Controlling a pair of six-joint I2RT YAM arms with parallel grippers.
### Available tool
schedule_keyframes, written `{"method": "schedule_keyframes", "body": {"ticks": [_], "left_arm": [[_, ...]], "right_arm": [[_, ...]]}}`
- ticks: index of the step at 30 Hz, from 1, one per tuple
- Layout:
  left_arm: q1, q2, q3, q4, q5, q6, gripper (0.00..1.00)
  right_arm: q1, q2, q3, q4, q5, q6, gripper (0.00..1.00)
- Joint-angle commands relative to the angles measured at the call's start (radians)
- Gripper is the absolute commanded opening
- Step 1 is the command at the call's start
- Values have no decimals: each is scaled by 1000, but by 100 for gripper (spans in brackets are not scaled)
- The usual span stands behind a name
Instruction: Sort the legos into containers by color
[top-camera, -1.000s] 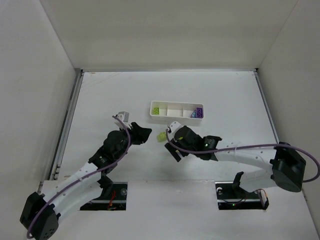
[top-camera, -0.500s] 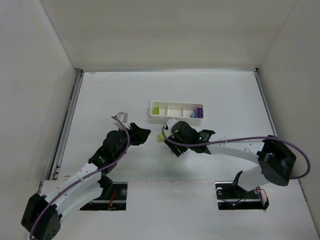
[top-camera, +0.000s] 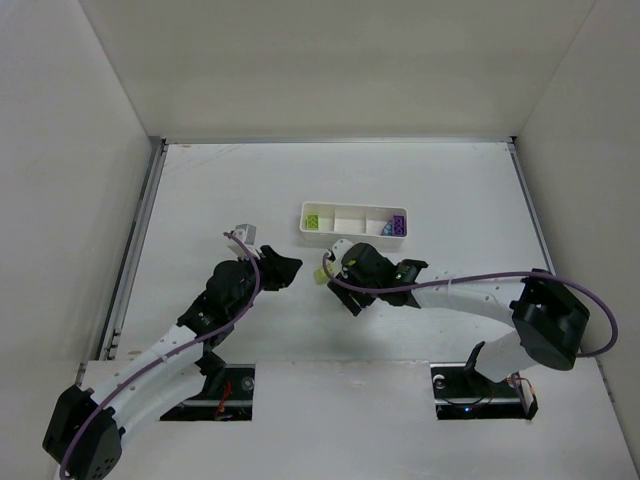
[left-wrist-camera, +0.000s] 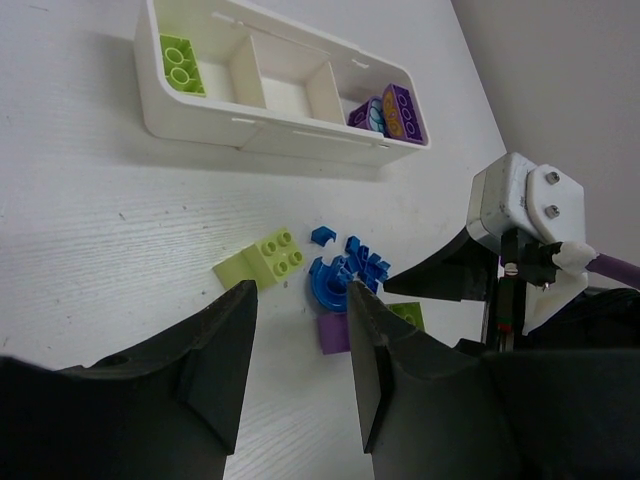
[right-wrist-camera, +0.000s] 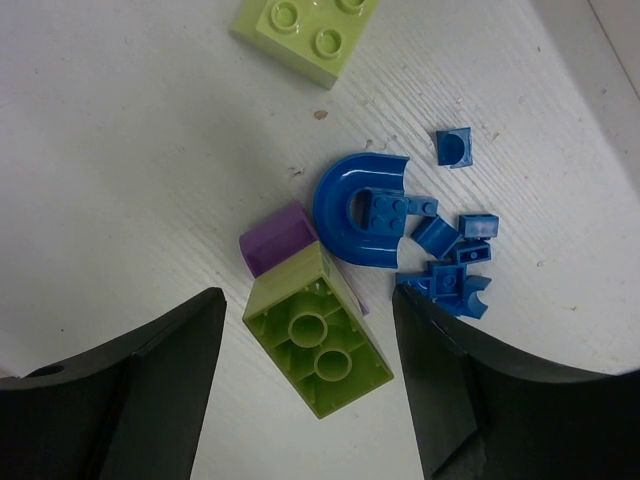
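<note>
The white tray (top-camera: 355, 220) (left-wrist-camera: 280, 95) holds a lime lego (left-wrist-camera: 180, 65) in its left compartment and purple legos (left-wrist-camera: 398, 110) in its right one. Loose legos lie in a pile in front of it: an upturned lime brick (right-wrist-camera: 320, 345), a purple brick (right-wrist-camera: 278, 238), a blue arch (right-wrist-camera: 355, 210), small blue bits (right-wrist-camera: 452, 265) and another lime brick (right-wrist-camera: 305, 25) (left-wrist-camera: 265, 258). My right gripper (right-wrist-camera: 310, 390) (top-camera: 333, 272) is open, its jaws either side of the upturned lime brick with gaps showing. My left gripper (left-wrist-camera: 300, 370) (top-camera: 285, 268) hovers open just left of the pile, holding nothing.
White walls enclose the table on three sides, with a metal rail (top-camera: 140, 240) along the left edge. The two grippers face each other closely across the pile. The tray's middle compartment shows nothing inside.
My right gripper has shifted slightly left over the pile, and its jaws have narrowed around the upturned lime brick. The left arm has stayed put.
</note>
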Motion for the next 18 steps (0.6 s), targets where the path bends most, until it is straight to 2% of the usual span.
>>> {"method": "schedule_keyframes", "body": {"ticks": [1, 8, 12, 18], "left_arm": [[9, 0, -8, 56, 14, -10, 39], [9, 2, -3, 59, 16, -10, 39], [8, -9, -3, 56, 16, -13, 39], [18, -19, -3, 50, 19, -33, 41]], "right_arm": [[1, -28, 12, 7, -12, 14, 73], [1, -5, 7, -7, -2, 21, 56], [1, -1, 14, -12, 4, 26, 42], [1, -44, 7, 11, 4, 43, 34]]}}
